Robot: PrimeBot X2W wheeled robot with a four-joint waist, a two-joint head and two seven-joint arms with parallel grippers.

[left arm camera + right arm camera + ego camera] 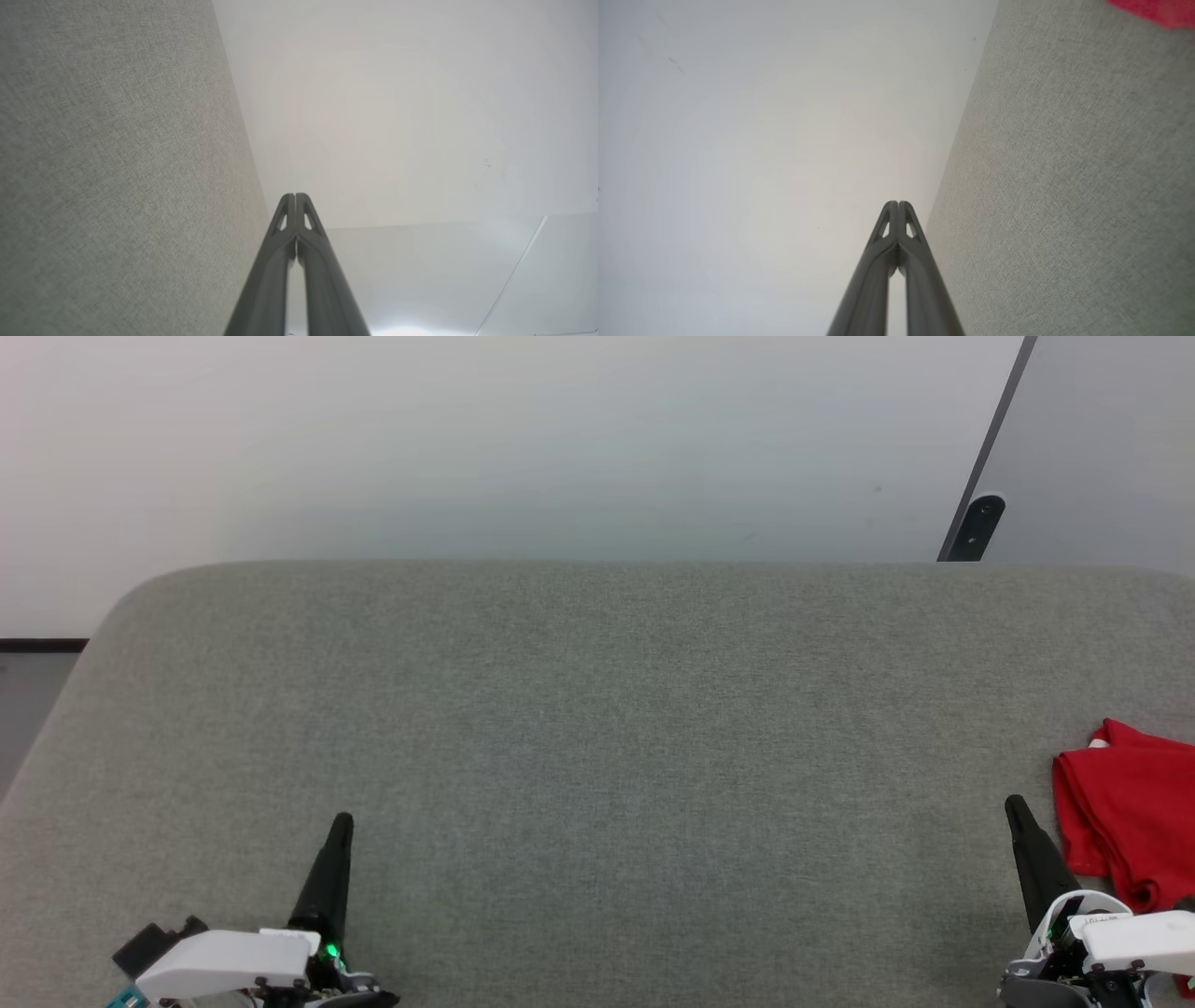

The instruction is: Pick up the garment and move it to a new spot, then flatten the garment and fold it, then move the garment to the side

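Observation:
The garment [1130, 812] is a red folded bundle lying at the right edge of the grey fabric surface [607, 728], partly cut off by the frame. A corner of the red garment [1153, 11] also shows at the top right of the right wrist view. My right gripper [1015, 805] is shut with nothing in it, its tip just left of the garment and apart from it; in the right wrist view [899, 203] its fingers press together. My left gripper [343, 821] is shut and empty at the lower left, fingers together in its own view [295, 196].
The grey surface has a rounded far-left corner [140, 593] and ends at a pale wall [560, 448]. A dark-edged grey panel with a black bracket [980, 527] stands at the back right. Dark floor [28, 700] shows beyond the left edge.

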